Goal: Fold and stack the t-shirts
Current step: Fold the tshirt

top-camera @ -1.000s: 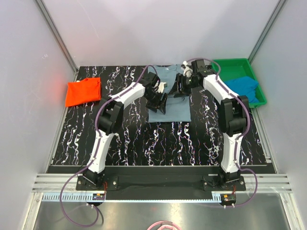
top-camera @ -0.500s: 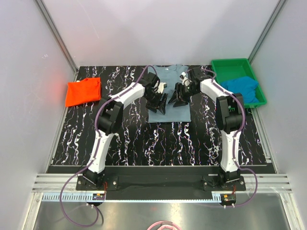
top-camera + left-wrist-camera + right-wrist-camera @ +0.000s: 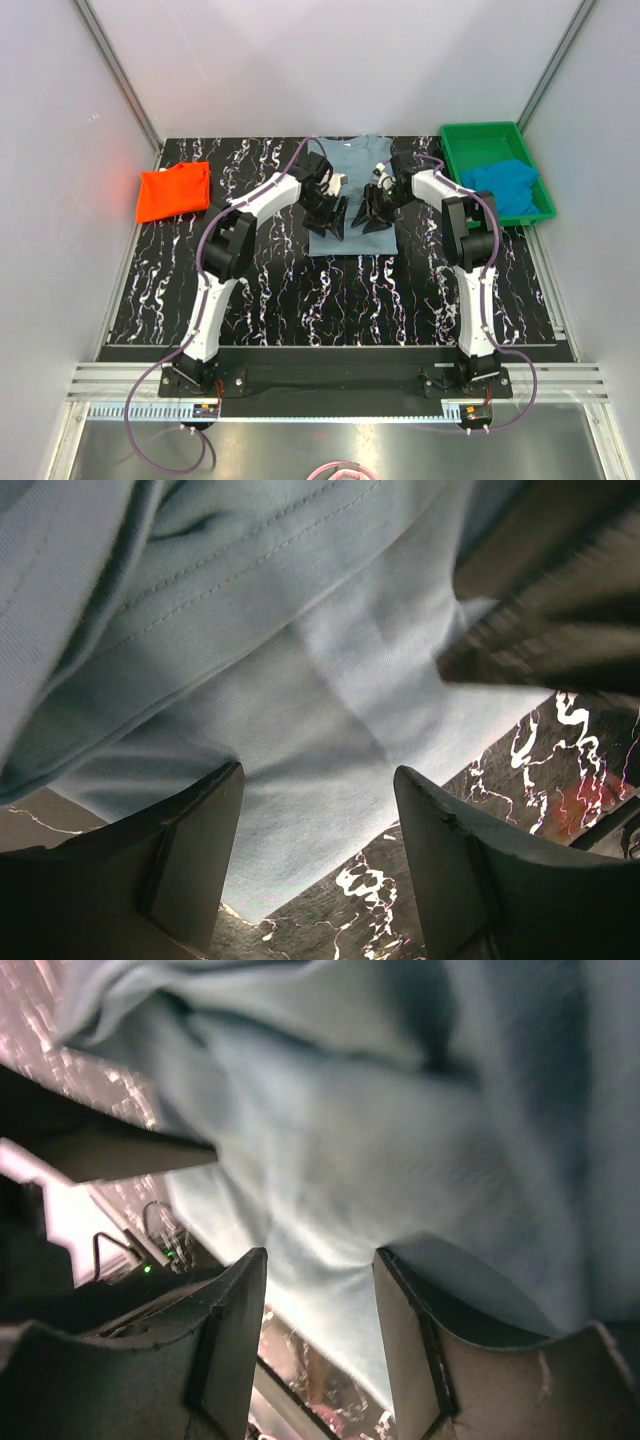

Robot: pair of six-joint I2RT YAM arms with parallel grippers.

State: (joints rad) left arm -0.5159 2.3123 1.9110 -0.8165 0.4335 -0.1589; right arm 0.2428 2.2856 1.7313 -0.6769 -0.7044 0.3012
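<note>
- The dusty grey-blue t-shirt [image 3: 352, 238] lies flat at the far middle of the table [image 3: 300, 300]. Its collar is close to the far edge, and its near hem runs straight across.
- The left gripper [image 3: 330, 216] and the right gripper [image 3: 374, 212] are low over the middle of this shirt, just beside each other.
- In each wrist view the two fingers stand apart, with grey-blue cloth filling the gap beyond them. Both sets of jaws are spread and nothing is pinched between them.
- A wide strip of bare table runs from the hem to the arm bases. More bare table lies to either side of the shirt.
- There are three t-shirts. The grey-blue one is in the middle.
- The orange-red t-shirt [image 3: 173, 191] lies folded at the far left, well apart from the arms and near the table's left edge.
- The bright blue t-shirt [image 3: 503, 186] is bunched inside the one green tray [image 3: 481, 130].
- The tray sits at the far right corner, near the right wall.
- The table top is black with white marble veins, and pale walls close it in on three sides.
- A metal rail [image 3: 330, 380] at the near edge carries both arm bases.
</note>
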